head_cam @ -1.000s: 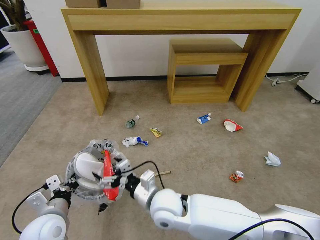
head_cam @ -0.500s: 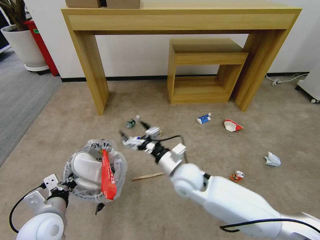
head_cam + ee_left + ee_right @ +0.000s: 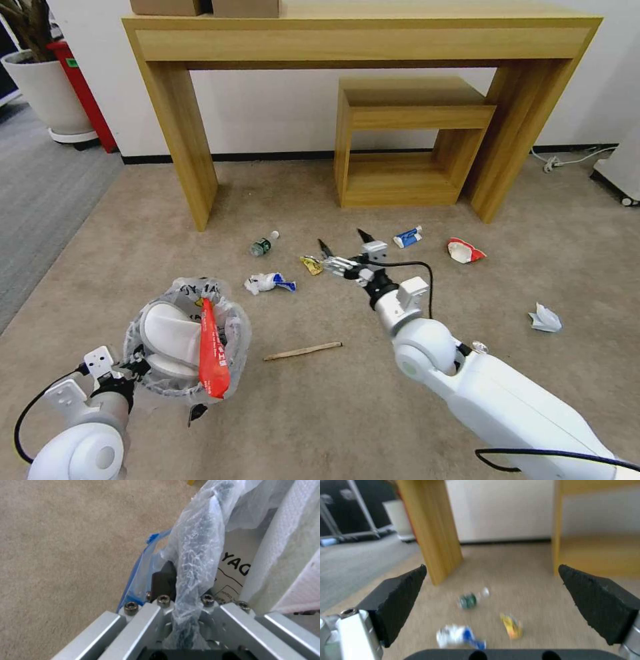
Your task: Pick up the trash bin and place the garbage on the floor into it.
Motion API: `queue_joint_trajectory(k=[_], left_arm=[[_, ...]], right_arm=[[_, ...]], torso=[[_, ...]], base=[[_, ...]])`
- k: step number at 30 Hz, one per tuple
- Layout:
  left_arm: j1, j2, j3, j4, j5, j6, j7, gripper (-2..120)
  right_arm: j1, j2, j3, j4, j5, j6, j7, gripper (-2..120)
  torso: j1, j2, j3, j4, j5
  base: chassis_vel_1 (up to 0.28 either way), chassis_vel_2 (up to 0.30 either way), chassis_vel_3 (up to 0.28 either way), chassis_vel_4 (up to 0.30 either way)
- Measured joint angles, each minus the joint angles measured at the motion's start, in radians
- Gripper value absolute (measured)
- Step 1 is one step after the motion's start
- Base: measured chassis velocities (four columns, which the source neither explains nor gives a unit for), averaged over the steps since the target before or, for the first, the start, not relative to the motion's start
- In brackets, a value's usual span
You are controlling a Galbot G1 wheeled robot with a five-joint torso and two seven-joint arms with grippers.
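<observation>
- Gripping the bagged rim of the trash bin (image 3: 187, 340), the left gripper (image 3: 137, 367) sits at the near left of the scene; the left wrist view shows its fingers closed over the bin's crinkly plastic-covered rim (image 3: 196, 562).
- Inside the bin lie two white slippers (image 3: 170, 330), and a red wrapper (image 3: 212, 350) hangs over the bin's right edge.
- The right gripper (image 3: 343, 243) is stretched out over the middle of the floor (image 3: 400, 320), its jaws spread wide and holding nothing; the right wrist view shows the two dark fingers (image 3: 400, 597) far apart with the bottle and the two wrappers on the carpet showing between them.
- Just left of that gripper's tips lies a yellow wrapper (image 3: 311, 265), and farther left and nearer, a white and blue crumpled wrapper (image 3: 269, 283).
- A small plastic bottle (image 3: 264, 244) lies beyond those two, toward the left leg of the big wooden table (image 3: 180, 133).
- A wooden stick (image 3: 303, 351) lies on the carpet between the bin and the right arm.
- Right of the gripper are a blue-white tube (image 3: 407, 237) and, farther right, a piece of red paper (image 3: 464, 251).
- A white paper wad (image 3: 545, 319) lies well out to the right.
- A crushed can (image 3: 478, 347) peeks out from behind the right arm's forearm.
- A small wooden table (image 3: 407, 133) stands under the big one, against the far wall.
</observation>
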Motion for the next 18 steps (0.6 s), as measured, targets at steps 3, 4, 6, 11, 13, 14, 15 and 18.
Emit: queue_joint_trajectory(k=[3,4,6,11,13,14,15,18], left_arm=[[0.000,-0.003,0.004,0.002,0.001,0.000,0.000,0],[0.000,-0.003,0.004,0.002,0.001,0.000,0.000,0],[0.000,-0.006,0.006,0.002,0.003,0.000,0.000,0],[0.004,-0.003,0.009,0.003,0.006,-0.001,0.001,0],[0.004,-0.004,0.010,0.004,0.007,-0.001,0.001,0],[0.003,-0.004,0.011,0.005,0.008,-0.002,0.002,0],[0.000,-0.004,0.015,0.008,0.008,-0.003,0.002,0],[-0.011,-0.002,0.025,0.015,0.009,-0.003,0.003,0]], right_arm=[[-0.042,-0.009,0.020,0.010,0.073,-0.044,0.056,100],[-0.042,-0.009,0.020,0.010,0.073,-0.044,0.056,100],[-0.071,-0.003,0.025,0.013,0.134,-0.102,0.118,100],[-0.079,0.012,0.010,-0.027,0.246,-0.258,0.240,100],[-0.067,0.007,-0.003,-0.041,0.246,-0.261,0.236,100],[-0.054,0.001,-0.019,-0.056,0.245,-0.263,0.226,100],[-0.034,-0.016,-0.049,-0.090,0.228,-0.263,0.188,100],[0.003,-0.058,-0.121,-0.149,0.173,-0.255,0.094,100]], torso=[[0.000,0.000,0.000,0.0000,0.0000],[0.000,0.000,0.000,0.0000,0.0000],[0.000,0.000,0.000,0.0000,-0.0003],[0.000,0.000,0.000,0.0000,-0.0001],[0.000,0.000,0.000,0.0001,-0.0001],[0.000,0.000,0.000,0.0002,-0.0001],[0.000,0.000,0.000,0.0003,-0.0001],[0.000,0.000,0.000,0.0000,-0.0002]], base=[[0.000,0.000,0.000,0.000],[0.000,0.000,0.000,0.000],[0.000,0.000,0.000,0.000],[0.000,0.000,0.000,0.000],[0.000,0.000,0.000,0.000],[0.000,0.000,0.000,0.000],[0.000,0.000,0.000,0.000],[0.000,0.000,0.000,0.000]])
